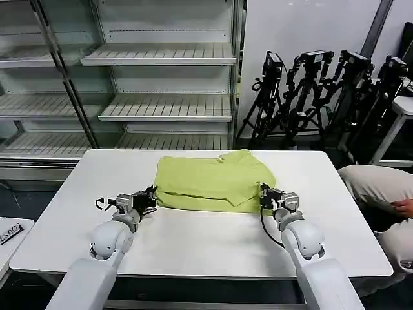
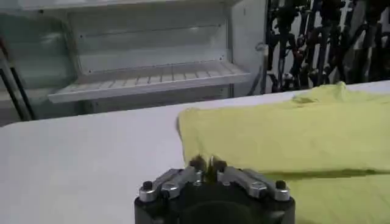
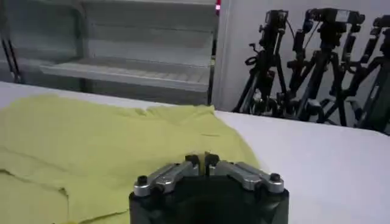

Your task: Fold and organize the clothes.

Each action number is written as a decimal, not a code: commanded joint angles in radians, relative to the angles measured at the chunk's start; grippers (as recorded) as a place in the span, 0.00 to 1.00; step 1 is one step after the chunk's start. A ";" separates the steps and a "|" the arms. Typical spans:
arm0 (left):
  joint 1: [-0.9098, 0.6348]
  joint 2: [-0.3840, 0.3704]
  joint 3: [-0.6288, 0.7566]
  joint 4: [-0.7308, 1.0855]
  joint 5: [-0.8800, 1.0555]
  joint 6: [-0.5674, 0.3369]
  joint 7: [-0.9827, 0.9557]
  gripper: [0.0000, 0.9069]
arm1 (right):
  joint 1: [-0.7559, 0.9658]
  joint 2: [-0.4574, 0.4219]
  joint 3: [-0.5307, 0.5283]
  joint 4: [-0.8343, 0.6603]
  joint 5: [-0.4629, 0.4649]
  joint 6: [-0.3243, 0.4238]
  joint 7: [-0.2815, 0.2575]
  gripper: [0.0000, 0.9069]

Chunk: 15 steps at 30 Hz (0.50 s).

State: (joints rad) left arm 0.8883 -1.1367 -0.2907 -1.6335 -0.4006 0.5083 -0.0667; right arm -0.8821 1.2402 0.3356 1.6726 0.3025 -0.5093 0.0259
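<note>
On the white table (image 1: 193, 239) lies the lime T-shirt (image 1: 213, 181), spread near the middle and toward the far side, already doubled over so that one layer rests on another. Its near edge runs between the two arms. At the left corner of that edge sits the left end effector (image 1: 152, 196), and in the left wrist view its two tips (image 2: 208, 165) are pinched close together right at the cloth, so it seems to be holding the shirt's edge. At the right corner sits the right end effector (image 1: 264, 194), and in the right wrist view its tips (image 3: 202, 162) are also squeezed narrow over the fabric, so it looks to be gripping that side too. My guess is that the folding step is under way, with both corners held and ready to be let go. Next, both grippers would need to open, let go of the shirt and back away. If one arm backs away before letting go, the thin cloth could twist or slip out, and the fold would come out crooked.
</note>
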 commanded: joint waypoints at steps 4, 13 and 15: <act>0.166 0.081 -0.089 -0.220 0.003 0.013 0.000 1.00 | -0.163 -0.080 0.052 0.192 0.061 -0.029 0.005 1.00; 0.208 0.048 -0.036 -0.213 -0.028 0.047 -0.035 1.00 | -0.328 -0.092 0.087 0.273 0.037 -0.052 0.040 1.00; 0.193 0.044 -0.033 -0.184 -0.028 0.047 -0.038 1.00 | -0.332 -0.093 0.092 0.265 0.040 -0.058 0.047 1.00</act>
State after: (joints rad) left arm 1.0296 -1.0913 -0.3292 -1.8030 -0.4139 0.5406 -0.0861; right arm -1.0922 1.1705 0.4045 1.8566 0.3383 -0.5543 0.0553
